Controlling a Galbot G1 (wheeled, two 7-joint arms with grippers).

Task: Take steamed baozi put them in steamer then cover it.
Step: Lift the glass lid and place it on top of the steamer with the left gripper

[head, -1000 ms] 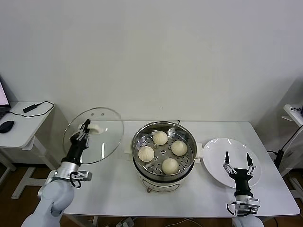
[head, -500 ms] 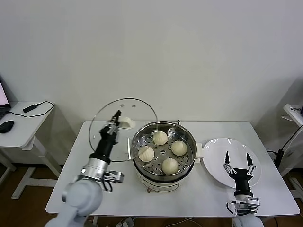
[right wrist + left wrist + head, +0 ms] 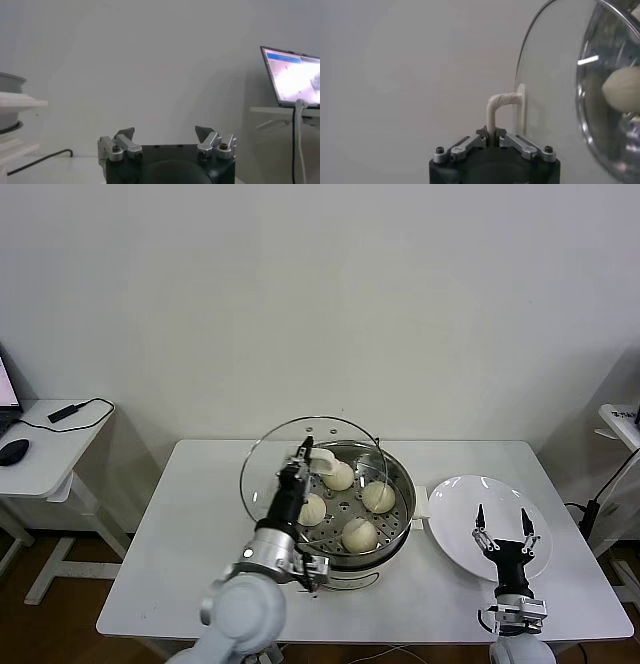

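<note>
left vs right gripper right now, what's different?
The left gripper is shut on the cover by its white handle; the right gripper is open and holds nothing. The left one is up over the steamer, carrying the cover tilted on edge; the right one is parked over the white plate. Both point upward in the head view.

We see a plain white wall (image 3: 320,294) at twelve o'clock, a white table (image 3: 200,534) centrally, and a side desk (image 3: 45,449) at nine o'clock.
</note>
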